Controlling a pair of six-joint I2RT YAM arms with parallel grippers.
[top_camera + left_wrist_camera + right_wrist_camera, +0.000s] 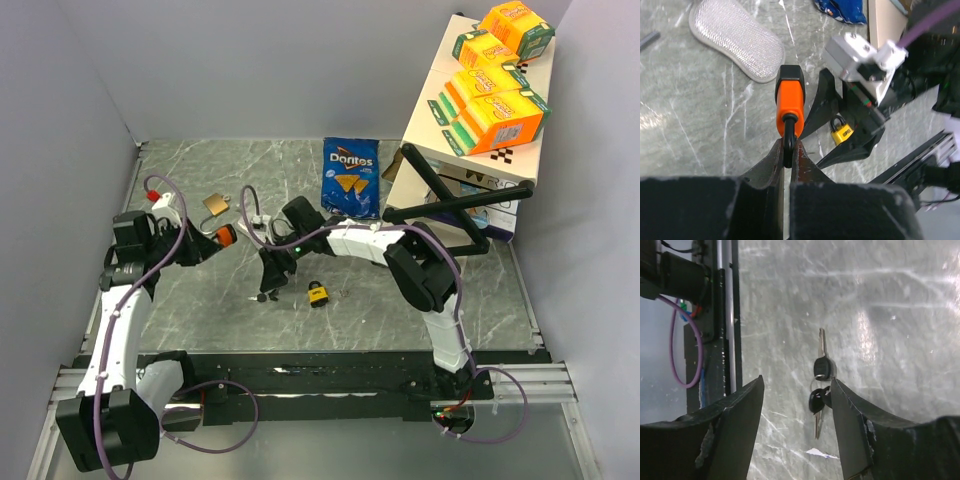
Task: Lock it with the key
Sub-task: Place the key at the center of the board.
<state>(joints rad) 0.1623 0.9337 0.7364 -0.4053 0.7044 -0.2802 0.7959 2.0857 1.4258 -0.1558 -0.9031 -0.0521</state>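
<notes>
My left gripper (212, 238) is shut on the black shackle of an orange padlock (226, 236) and holds it above the table. In the left wrist view the padlock's body (789, 100) sticks out beyond the closed fingertips (801, 150). My right gripper (266, 283) is open and points down at a bunch of black-headed keys (262, 296) on the table. In the right wrist view the keys (820, 385) lie between the fingers, close to the right finger (850, 410). A yellow padlock (318, 293) lies just to the right; it also shows in the left wrist view (841, 131).
A small tan object (215, 204) lies behind the left gripper; a silvery mesh pad (737, 37) shows in the left wrist view. A blue Doritos bag (350, 177) lies at the back. A shelf with orange boxes (495, 100) stands at the back right. The black base rail (722, 315) runs along the near edge.
</notes>
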